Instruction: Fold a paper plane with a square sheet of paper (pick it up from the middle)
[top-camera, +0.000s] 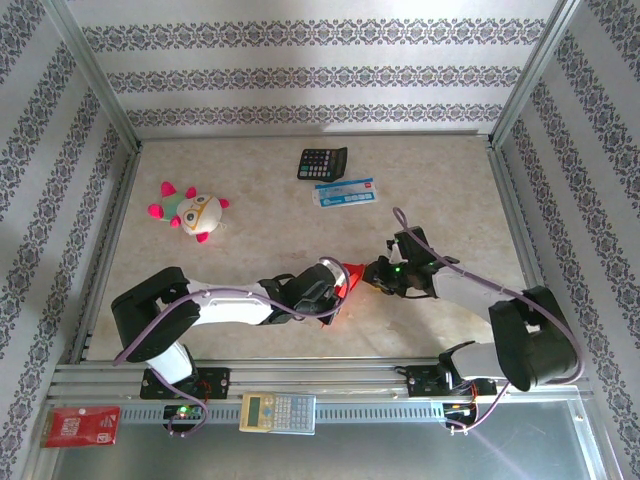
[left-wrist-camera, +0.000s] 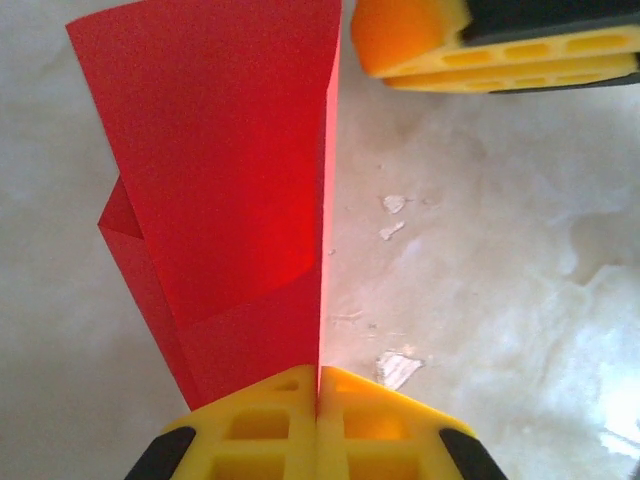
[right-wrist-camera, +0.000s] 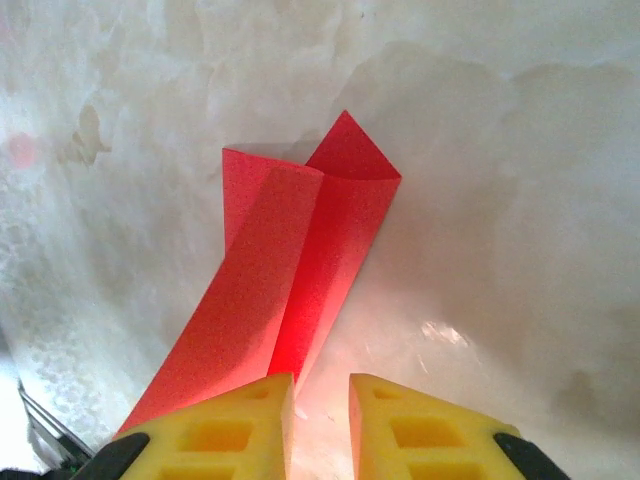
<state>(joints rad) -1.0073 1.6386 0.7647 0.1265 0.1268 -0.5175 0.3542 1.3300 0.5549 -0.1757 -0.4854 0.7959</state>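
Beige table (top-camera: 250, 180): left tool (left-wrist-camera: 318, 378) pinches paper (left-wrist-camera: 230, 170) (creased).

No text, number or brand is legible. Print shows only as unreadable marks on the flat blue-and-white packet (top-camera: 344, 192), the small red packet with white marks (top-camera: 80, 426), the black calculator (top-camera: 322, 162) and the grey-and-yellow calculator (top-camera: 277, 411).

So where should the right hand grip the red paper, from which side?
Likely the free end of the paper, on its centre crease, opposite the shut left hand, coming from the right. The layers meet thinly there, so the open right hand can close across them.
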